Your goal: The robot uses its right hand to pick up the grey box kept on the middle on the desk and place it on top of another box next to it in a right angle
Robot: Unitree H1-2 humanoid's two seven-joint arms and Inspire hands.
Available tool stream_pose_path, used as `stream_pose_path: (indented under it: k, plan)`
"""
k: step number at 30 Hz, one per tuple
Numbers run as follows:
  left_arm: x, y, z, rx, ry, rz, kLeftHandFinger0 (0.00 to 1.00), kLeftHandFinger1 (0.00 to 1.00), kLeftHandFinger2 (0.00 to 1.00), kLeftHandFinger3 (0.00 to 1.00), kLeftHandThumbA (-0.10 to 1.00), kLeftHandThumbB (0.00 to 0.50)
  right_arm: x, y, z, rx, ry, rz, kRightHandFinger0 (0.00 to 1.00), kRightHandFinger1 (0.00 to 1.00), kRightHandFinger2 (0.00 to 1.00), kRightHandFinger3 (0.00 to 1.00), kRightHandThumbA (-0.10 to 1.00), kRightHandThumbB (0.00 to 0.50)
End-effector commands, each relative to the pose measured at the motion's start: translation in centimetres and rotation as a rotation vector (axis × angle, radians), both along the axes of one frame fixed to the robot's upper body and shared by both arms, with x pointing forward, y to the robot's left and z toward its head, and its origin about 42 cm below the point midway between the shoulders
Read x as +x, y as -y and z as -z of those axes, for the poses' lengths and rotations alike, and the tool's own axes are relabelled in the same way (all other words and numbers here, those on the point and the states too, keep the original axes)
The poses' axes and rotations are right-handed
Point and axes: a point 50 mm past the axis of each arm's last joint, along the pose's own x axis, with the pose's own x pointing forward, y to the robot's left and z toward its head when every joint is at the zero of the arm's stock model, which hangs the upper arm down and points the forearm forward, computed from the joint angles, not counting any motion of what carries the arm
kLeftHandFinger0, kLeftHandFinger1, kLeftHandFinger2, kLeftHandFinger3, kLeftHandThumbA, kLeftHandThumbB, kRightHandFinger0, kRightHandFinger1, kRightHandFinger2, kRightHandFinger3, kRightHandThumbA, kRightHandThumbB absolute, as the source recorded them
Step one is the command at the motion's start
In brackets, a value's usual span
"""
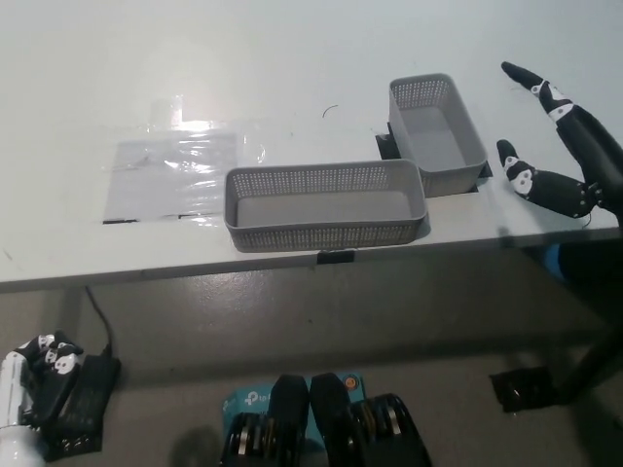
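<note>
Head view is showing the white counter with nothing stacked yet. The long grey box is sitting at its front edge, the second box touching its right end. The right hand, fingers spread and empty, is hovering beside them; the left hand is hanging low.
</note>
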Motion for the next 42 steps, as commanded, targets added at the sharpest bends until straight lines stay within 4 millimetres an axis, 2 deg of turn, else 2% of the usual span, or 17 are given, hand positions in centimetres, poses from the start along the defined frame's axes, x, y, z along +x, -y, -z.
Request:
stream_pose_path:
  k: [1,2,4,8,11,16,22,28,34,40,42]
  plan:
    - [-0.2,-0.7,-1.2,0.014,0.051,0.005,0.0,0.0,0.04,0.3,0.71,0.493,1.6,0.1,-2.2,-0.123,0.036,-0.014,1.0,1.0,1.0,1.0,0.42,0.369]
    - [-0.2,-0.7,-1.2,0.012,0.051,0.005,0.0,0.0,0.04,0.3,0.71,0.496,1.7,0.1,-2.2,-0.129,0.036,-0.016,1.0,1.0,1.0,1.0,0.43,0.366]
    - [-0.2,-0.7,-1.3,0.019,0.045,0.003,0.0,0.0,0.04,0.31,0.71,0.5,2.6,-0.4,-1.9,-0.207,0.0,-0.001,1.0,1.0,1.0,1.0,0.51,0.366]
    - [-0.5,-0.7,-1.1,0.033,0.041,0.015,0.0,0.0,0.04,0.31,0.72,0.5,3.1,-1.2,-1.1,-0.237,-0.002,-0.012,1.0,1.0,1.0,1.0,0.46,0.377]
    - [-0.4,-0.8,-0.9,0.029,0.043,0.024,0.0,0.0,0.02,0.29,0.71,0.5,4.1,-2.2,-0.8,-0.277,0.003,-0.024,1.0,1.0,1.0,1.0,0.49,0.399]
    - [-0.5,-0.6,-0.8,0.029,0.038,0.028,0.0,0.0,0.0,0.28,0.71,0.5,5.3,-3.3,-0.2,-0.331,-0.008,-0.025,1.0,1.0,1.0,1.0,0.54,0.403]
    - [-0.5,-0.5,-0.9,0.028,0.039,0.025,0.0,0.0,0.0,0.26,0.71,0.5,7.4,-4.2,0.4,-0.435,-0.018,-0.016,1.0,1.0,1.0,1.0,0.53,0.397]
    - [-0.6,-0.4,-0.7,0.038,0.04,0.027,0.0,0.0,0.0,0.24,0.73,0.5,8.9,-4.0,0.6,-0.524,-0.028,-0.006,1.0,1.0,1.0,1.0,0.54,0.388]
    - [-0.5,-0.4,-0.9,0.032,0.048,0.032,0.0,0.0,0.0,0.24,0.72,0.5,10.0,-3.8,0.3,-0.572,-0.019,-0.008,1.0,1.0,1.0,1.0,0.54,0.402]
    - [-0.3,-0.3,-1.1,0.043,0.047,0.039,0.0,0.0,0.0,0.24,0.75,0.5,10.5,-3.3,1.5,-0.642,-0.031,-0.005,1.0,1.0,1.0,1.0,0.5,0.402]
    - [-0.1,-0.4,-1.2,0.057,0.054,0.052,0.0,0.0,0.0,0.23,0.76,0.5,10.6,-3.2,2.4,-0.678,-0.053,-0.008,1.0,1.0,1.0,1.0,0.46,0.388]
